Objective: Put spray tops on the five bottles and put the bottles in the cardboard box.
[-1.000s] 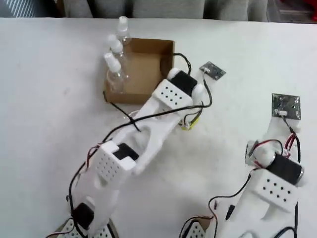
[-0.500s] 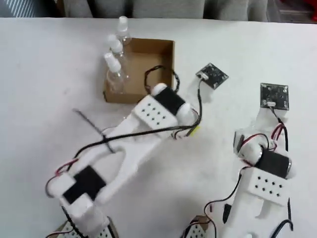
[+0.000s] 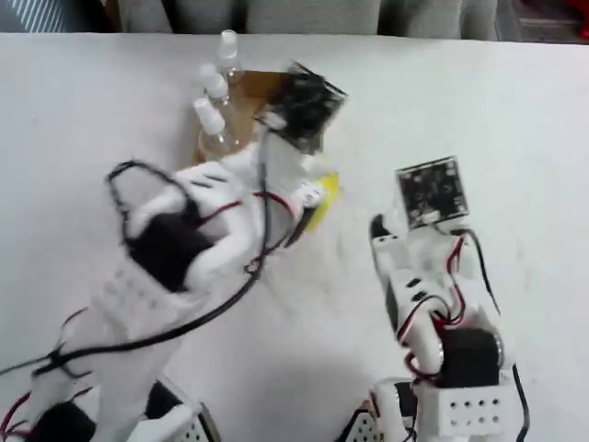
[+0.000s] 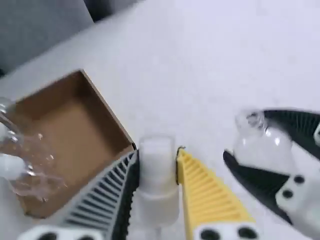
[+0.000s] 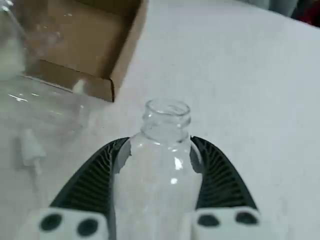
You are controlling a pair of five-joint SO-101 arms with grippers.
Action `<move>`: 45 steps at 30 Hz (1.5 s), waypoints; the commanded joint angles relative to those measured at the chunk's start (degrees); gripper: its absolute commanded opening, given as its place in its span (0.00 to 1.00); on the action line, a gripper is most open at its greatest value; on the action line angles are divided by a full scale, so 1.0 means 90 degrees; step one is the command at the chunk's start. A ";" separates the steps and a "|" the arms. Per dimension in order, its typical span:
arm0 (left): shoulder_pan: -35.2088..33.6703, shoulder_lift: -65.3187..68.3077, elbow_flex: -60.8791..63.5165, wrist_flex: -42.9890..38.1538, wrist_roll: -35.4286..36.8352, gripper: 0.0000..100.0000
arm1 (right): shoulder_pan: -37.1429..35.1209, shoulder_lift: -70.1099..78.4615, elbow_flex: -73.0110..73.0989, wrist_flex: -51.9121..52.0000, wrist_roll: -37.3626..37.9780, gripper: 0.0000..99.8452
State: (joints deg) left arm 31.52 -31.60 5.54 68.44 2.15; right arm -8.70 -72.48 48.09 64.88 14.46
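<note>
My left gripper is shut on a white spray top, held between its grey finger and yellow finger. It hangs just off the near right corner of the cardboard box. My right gripper is shut on a clear bottle whose neck is bare and open. That bottle sits a short way to the side of the spray top. Three clear bottles with spray tops stand along the box's left side.
The left arm's camera board covers part of the box from above. The right arm's camera board hangs over the table's middle. White table lies open to the right and behind.
The left arm has moved in over the box's right edge and risen. The right arm has swung left toward the table's middle, bringing its bottle close to the spray top.
</note>
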 commanded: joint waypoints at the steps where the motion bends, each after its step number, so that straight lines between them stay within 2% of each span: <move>1: -0.0737 -0.0904 -0.0088 -0.0703 0.0068 0.08 | -0.0864 -0.0317 -0.0029 -0.0435 -0.0059 0.02; 5: -0.1490 -0.1538 -0.0088 -0.1348 0.0078 0.08 | -0.1753 -0.0630 0.0195 -0.0972 -0.0498 0.02; 9: -0.1861 -0.1919 -0.0098 -0.1827 0.0117 0.08 | -0.2545 -0.0835 0.0869 -0.1910 -0.0928 0.02; 11: -0.1890 -0.2027 -0.0107 -0.2002 0.0527 0.08 | -0.2750 -0.0972 0.1309 -0.2320 -0.0987 0.02; 15: -0.1890 -0.2046 -0.0107 -0.2374 0.1836 0.08 | -0.2847 -0.1529 0.2325 -0.3170 -0.0987 0.02; 18: -0.1841 -0.2037 -0.0088 -0.2755 0.2247 0.08 | -0.2896 -0.2164 0.2999 -0.3502 -0.1114 0.02; 22: -0.1812 -0.2037 -0.0088 -0.3204 0.2247 0.08 | -0.2955 -0.3072 0.3858 -0.3736 -0.2139 0.02; 28: -0.0718 -0.1949 -0.0039 -0.4093 0.2217 0.08 | -0.2955 -0.3346 0.4571 -0.4322 -0.1895 0.02; 32: -0.0132 -0.1548 -0.0098 -0.4239 0.1631 0.08 | -0.2955 -0.3336 0.4620 -0.4342 -0.1895 0.02; 41: -0.0083 -0.1148 0.0000 -0.4230 0.1788 0.08 | -0.2955 -0.3336 0.4620 -0.4322 -0.1895 0.02; 45: -0.0093 -0.1158 0.0557 -0.4288 0.1778 0.08 | -0.2955 -0.3336 0.4620 -0.4322 -0.1895 0.02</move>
State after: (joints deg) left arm 29.93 -42.42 8.53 31.43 17.80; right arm -34.99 -102.29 90.29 27.25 -3.12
